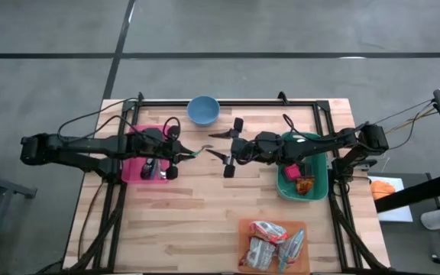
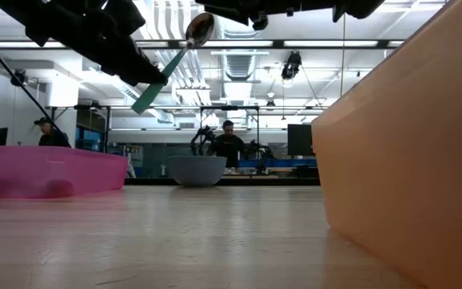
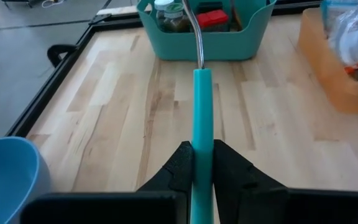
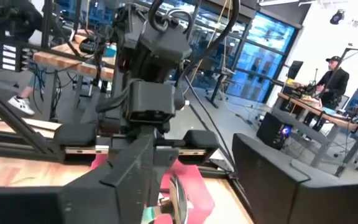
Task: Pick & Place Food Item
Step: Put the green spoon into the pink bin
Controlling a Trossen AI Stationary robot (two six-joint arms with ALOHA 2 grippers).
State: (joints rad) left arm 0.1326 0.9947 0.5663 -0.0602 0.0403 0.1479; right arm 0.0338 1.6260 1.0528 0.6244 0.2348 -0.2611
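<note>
**Spoon held between two arms above mid-table**

Our left gripper (image 3: 202, 163) is clamped on the one teal-handled spoon (image 3: 202, 106), its long axis pointing straight at our right gripper (image 1: 230, 158), whose jaws stand apart around the bowl end. We count one pink bin (image 1: 131, 173), one blue bowl (image 1: 203, 110), one teal bin (image 1: 317, 186), one orange tray (image 1: 244, 227).

Spoon (image 3: 201, 124): handle end sticking out past left gripper (image 3: 204, 163) fingers; bowl cut off by left wrist view's edge. Right gripper (image 1: 228, 159): fingertips too small to judge overhead, seen apart in right wrist view.
</note>
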